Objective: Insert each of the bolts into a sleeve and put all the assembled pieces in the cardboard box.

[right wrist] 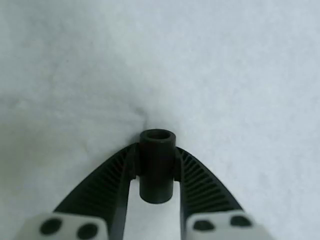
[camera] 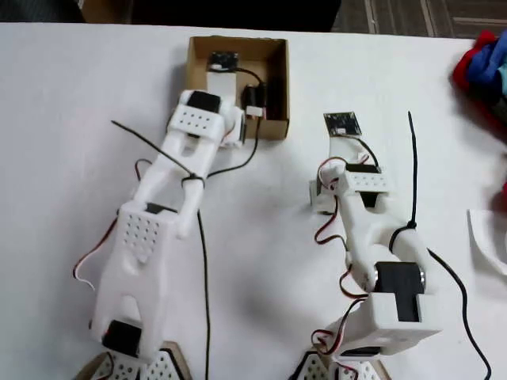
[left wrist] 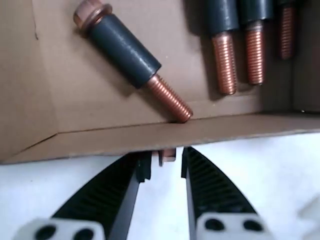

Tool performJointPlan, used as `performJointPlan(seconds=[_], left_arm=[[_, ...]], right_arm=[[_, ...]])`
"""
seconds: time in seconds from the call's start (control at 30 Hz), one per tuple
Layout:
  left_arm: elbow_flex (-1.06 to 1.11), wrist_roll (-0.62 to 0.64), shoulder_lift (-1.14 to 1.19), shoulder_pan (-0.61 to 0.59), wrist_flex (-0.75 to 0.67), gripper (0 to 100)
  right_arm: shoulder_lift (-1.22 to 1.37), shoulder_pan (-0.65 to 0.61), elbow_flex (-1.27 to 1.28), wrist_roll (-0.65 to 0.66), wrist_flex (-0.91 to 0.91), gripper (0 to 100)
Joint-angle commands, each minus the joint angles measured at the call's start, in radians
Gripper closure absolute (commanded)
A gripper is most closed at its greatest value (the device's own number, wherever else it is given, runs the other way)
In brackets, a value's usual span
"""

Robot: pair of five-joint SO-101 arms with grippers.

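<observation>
The cardboard box (camera: pixel 195 63) stands at the back of the table. In the left wrist view its floor (left wrist: pixel 60 75) holds an assembled piece (left wrist: pixel 125 50), a copper bolt in a dark sleeve, lying slantwise. Three more assembled pieces (left wrist: pixel 225 45) lie side by side along one wall. My left gripper (left wrist: pixel 166 162) (camera: pixel 253 107) hangs just outside the box's near wall, fingers slightly apart. A small copper-coloured bit (left wrist: pixel 167 155) shows between the tips; I cannot tell what it is. My right gripper (right wrist: pixel 156 167) (camera: pixel 323 194) is shut on a dark sleeve (right wrist: pixel 157 165), held above the bare white table with its hole showing.
A bundle of red and blue cloth (camera: pixel 479 63) lies at the table's far right edge. A white object (camera: pixel 487 237) sits lower on that edge. Black cables (camera: pixel 202 261) run along both arms.
</observation>
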Motion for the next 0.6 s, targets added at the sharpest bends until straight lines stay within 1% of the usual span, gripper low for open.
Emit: performJointPlan(seconds=[0.0, 0.13, 0.43, 0.57], left_arm=[[-0.025, -0.006, 0.002, -0.023, 0.011, 87], [-0.016, -0.006, 0.008, -0.023, 0.020, 87], [-0.027, -0.008, -0.026, -0.021, 0.190, 87], [-0.027, -0.008, -0.101, -0.014, 0.192, 87]], right_arm=[[-0.050, 0.005, -0.029, -0.009, -0.012, 97.4], [-0.050, 0.005, -0.029, -0.009, -0.012, 97.4], [-0.050, 0.005, -0.029, -0.008, -0.013, 97.4], [-0.050, 0.005, -0.029, -0.008, -0.013, 97.4]])
